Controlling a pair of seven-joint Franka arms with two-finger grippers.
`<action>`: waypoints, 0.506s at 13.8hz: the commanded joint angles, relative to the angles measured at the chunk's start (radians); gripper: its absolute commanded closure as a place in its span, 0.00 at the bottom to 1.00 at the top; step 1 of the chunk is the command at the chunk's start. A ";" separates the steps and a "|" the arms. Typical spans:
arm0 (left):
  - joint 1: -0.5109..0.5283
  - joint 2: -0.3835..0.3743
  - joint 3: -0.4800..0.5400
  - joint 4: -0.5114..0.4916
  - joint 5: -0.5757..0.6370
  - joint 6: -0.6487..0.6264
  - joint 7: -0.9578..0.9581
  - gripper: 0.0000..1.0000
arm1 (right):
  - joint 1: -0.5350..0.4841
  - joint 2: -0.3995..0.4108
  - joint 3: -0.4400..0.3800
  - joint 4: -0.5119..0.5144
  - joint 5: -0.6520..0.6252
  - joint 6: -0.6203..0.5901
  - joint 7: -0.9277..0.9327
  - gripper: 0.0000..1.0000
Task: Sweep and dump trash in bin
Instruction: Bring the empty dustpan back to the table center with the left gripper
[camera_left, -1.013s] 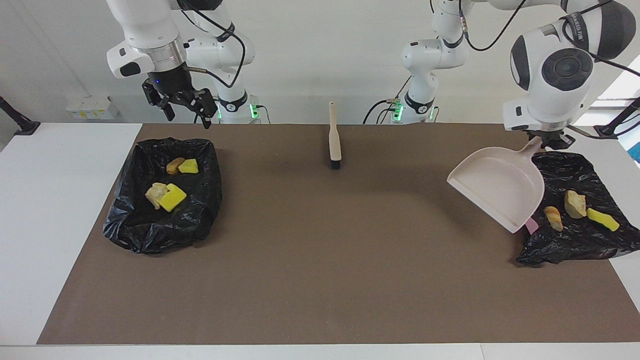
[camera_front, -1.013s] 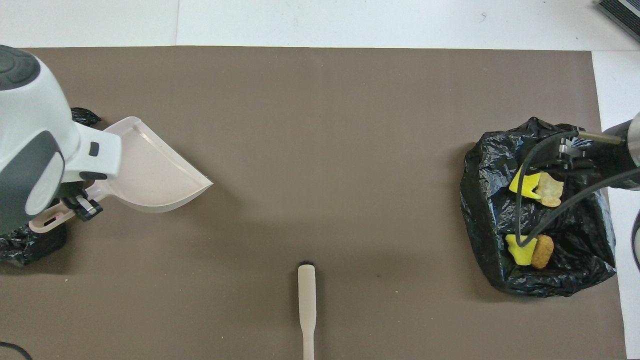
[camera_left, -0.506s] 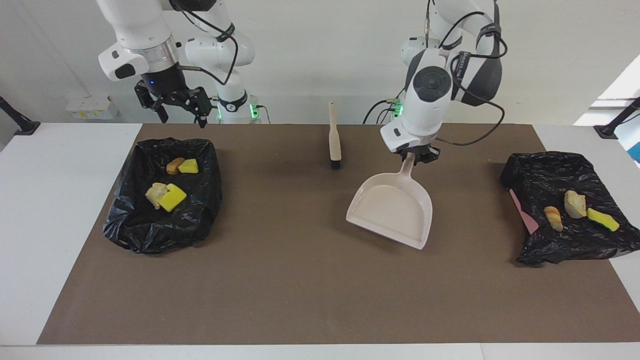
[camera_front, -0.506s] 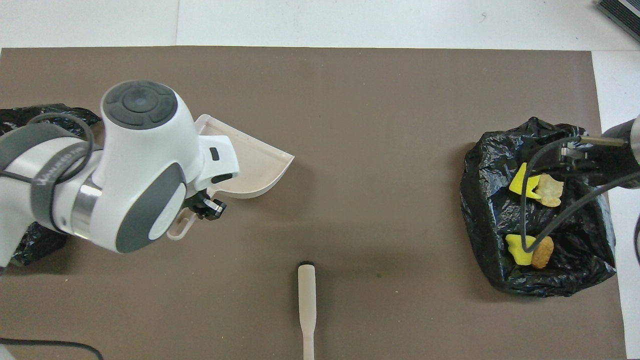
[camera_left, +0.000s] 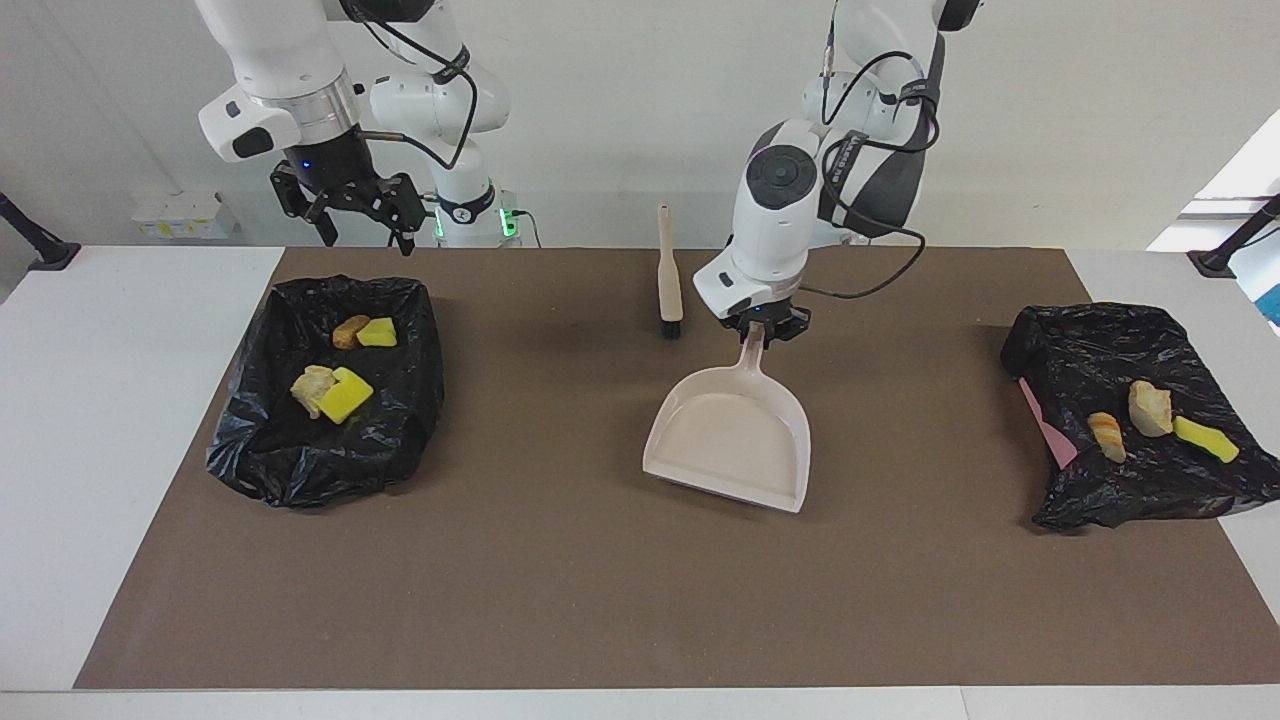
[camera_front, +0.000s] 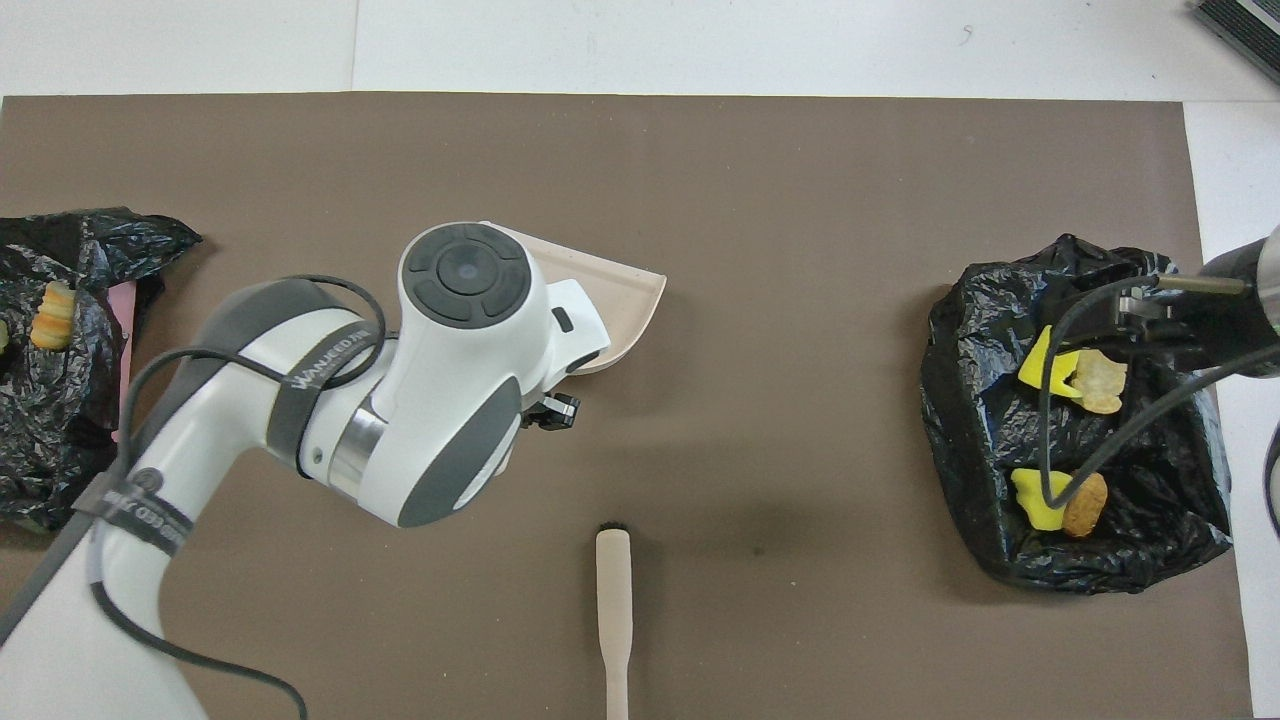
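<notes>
We see the left gripper over the middle of the brown mat, its jaws closed tight on the handle of the beige dustpan. The right gripper hangs over the black bag at the right arm's end, jaws wide apart and empty. Trash lies in both bags: four scraps here, three scraps in the other bag. A brush lies beside the dustpan handle, nearer to the robots.
</notes>
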 joint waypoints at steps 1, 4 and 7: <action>-0.050 0.036 0.018 -0.039 -0.023 0.124 -0.101 1.00 | -0.012 -0.015 0.002 -0.016 0.020 0.011 -0.035 0.00; -0.041 0.041 0.019 -0.033 -0.023 0.131 -0.121 0.01 | -0.013 -0.015 0.002 -0.016 0.021 0.012 -0.035 0.00; 0.017 0.009 0.019 -0.031 -0.023 0.111 -0.118 0.00 | -0.012 -0.015 0.002 -0.016 0.021 0.011 -0.035 0.00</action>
